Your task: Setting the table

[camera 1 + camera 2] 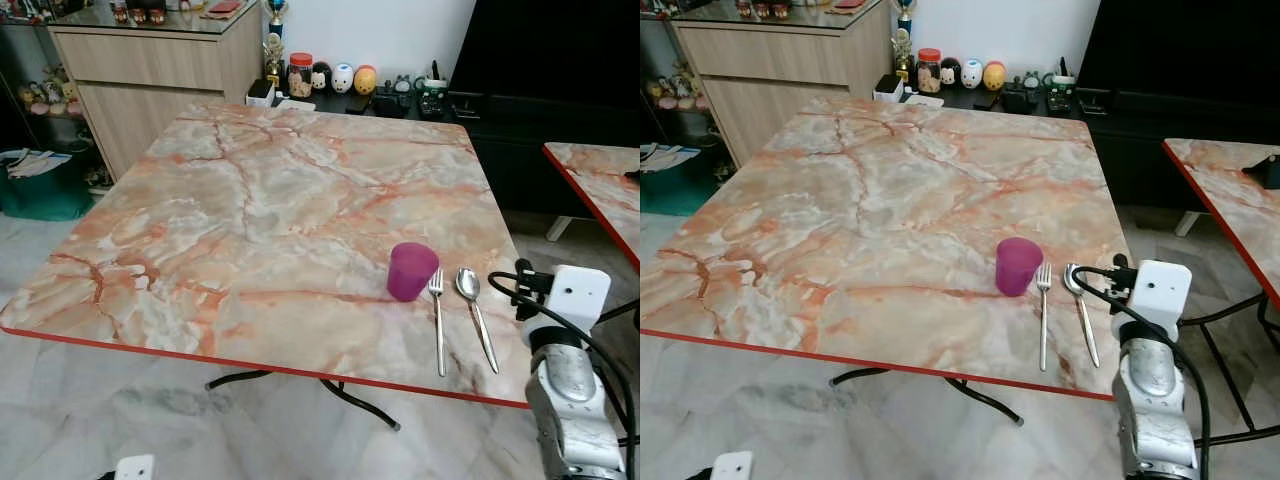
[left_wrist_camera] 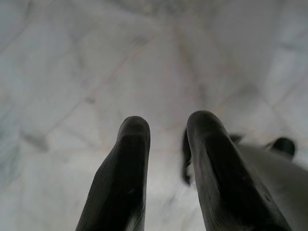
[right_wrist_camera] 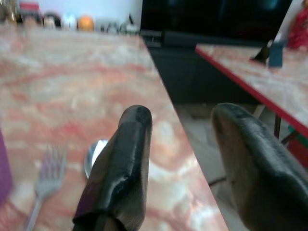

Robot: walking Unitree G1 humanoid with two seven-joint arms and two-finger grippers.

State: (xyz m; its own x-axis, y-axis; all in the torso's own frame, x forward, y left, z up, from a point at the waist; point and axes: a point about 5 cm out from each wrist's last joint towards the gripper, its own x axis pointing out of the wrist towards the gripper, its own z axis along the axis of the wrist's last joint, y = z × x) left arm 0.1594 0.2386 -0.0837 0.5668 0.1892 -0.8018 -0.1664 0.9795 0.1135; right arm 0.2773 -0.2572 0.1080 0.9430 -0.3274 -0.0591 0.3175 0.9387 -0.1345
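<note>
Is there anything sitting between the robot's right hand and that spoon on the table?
Nothing visible does. The right hand is open and empty at the table's near right corner, and the spoon lies just to its left on bare marble. The fork and purple cup sit on the spoon's far side, out of the way.

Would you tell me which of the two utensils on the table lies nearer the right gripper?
The spoon: it lies on the outer side of the fork, away from the purple cup and closest to the right gripper, whose fingers are open.
</note>
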